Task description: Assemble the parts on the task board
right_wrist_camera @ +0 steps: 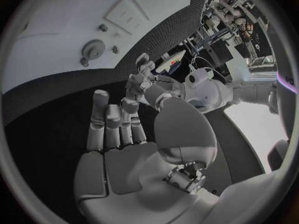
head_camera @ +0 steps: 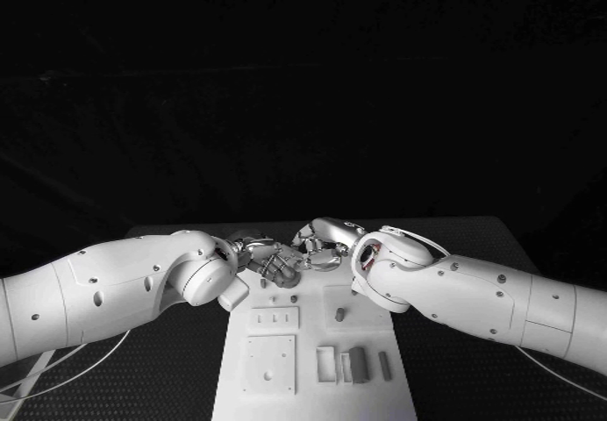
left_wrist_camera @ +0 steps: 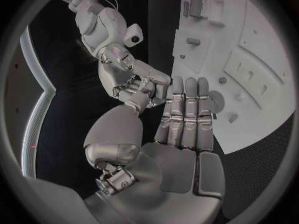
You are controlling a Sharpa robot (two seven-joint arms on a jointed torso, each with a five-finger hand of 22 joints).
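The white task board lies lengthwise in the middle of the black table. Both hands hover close together over its far end. My left hand keeps its fingers stretched out straight side by side, with its palm bare. My right hand is just beside it, fingers raised from a bare palm; I see nothing held in either. Seen from the left wrist, the right hand almost touches my left fingertips. A round gear-like part and small pegs sit on the board.
Nearer me on the board are two square plates, several upright grey blocks and a short peg. Black table mat runs along both sides of the board. White cables hang under my left arm.
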